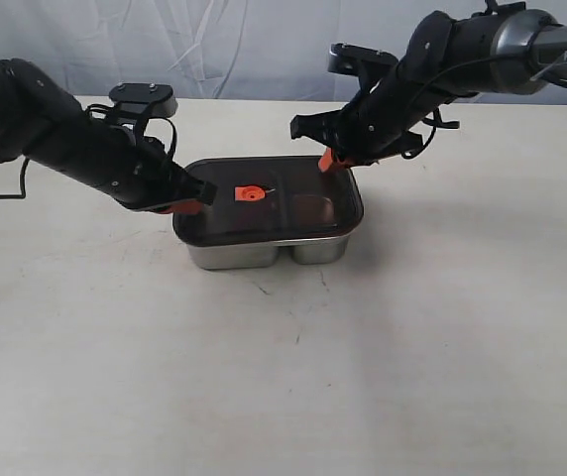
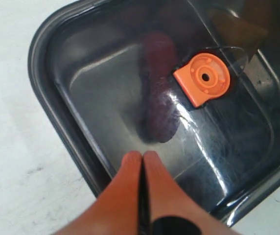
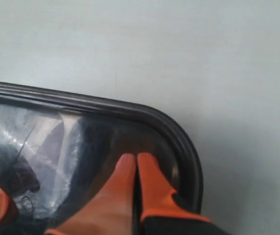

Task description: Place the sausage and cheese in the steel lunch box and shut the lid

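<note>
- Table: pale, scuffed.
- Steel lunch box: centre of table, slightly far; larger compartment left, smaller right.
- Lid: dark, translucent, sits on box, covers whole opening.
- Left gripper: orange fingers clenched together, empty, tips at lid's left edge.
- Right gripper: clenched, empty, tips at lid's far right corner.
- Sausage: dim reddish shape under lid, left compartment.
- Cheese: faint brownish shape under lid, right compartment.
- Valve: orange, at lid centre.

Sausage dim blur beneath lid; lid corners cut off.
</note>
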`<state>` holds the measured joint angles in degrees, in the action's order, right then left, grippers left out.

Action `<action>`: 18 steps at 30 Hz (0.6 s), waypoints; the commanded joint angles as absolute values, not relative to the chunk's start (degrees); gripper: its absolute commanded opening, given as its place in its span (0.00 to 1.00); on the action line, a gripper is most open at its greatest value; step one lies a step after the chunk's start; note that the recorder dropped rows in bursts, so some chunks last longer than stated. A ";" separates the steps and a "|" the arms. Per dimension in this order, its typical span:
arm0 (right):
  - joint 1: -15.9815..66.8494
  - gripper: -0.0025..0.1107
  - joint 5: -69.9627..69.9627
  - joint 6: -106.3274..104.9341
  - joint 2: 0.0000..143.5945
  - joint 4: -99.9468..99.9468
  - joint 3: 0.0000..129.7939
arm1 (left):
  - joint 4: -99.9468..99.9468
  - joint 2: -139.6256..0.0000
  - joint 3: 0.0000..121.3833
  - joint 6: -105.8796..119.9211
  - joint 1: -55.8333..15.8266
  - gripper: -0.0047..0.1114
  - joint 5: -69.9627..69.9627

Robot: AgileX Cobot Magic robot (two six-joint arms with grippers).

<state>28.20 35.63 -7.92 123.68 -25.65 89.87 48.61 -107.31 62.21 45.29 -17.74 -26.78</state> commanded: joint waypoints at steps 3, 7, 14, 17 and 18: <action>28.10 0.02 40.92 -7.77 127.59 -24.88 89.51 | 47.79 -108.94 61.81 45.53 -17.96 0.04 -27.42; 28.10 0.02 41.57 -7.52 128.86 -25.00 89.51 | 47.69 -108.94 61.81 45.53 -17.96 0.04 -27.78; 28.10 0.02 41.89 -6.80 128.98 -25.13 89.51 | 47.24 -108.94 61.81 45.53 -17.96 0.04 -28.42; 28.10 0.02 41.84 -6.80 127.97 -25.10 89.51 | 47.24 -108.94 61.81 45.53 -17.96 0.04 -28.42; 28.10 0.02 41.84 -6.80 127.07 -25.06 89.51 | 47.25 -108.94 61.81 45.53 -17.96 0.04 -28.56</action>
<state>27.86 37.48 -6.91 125.29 -26.98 90.83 49.17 -107.43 62.21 45.40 -17.74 -26.90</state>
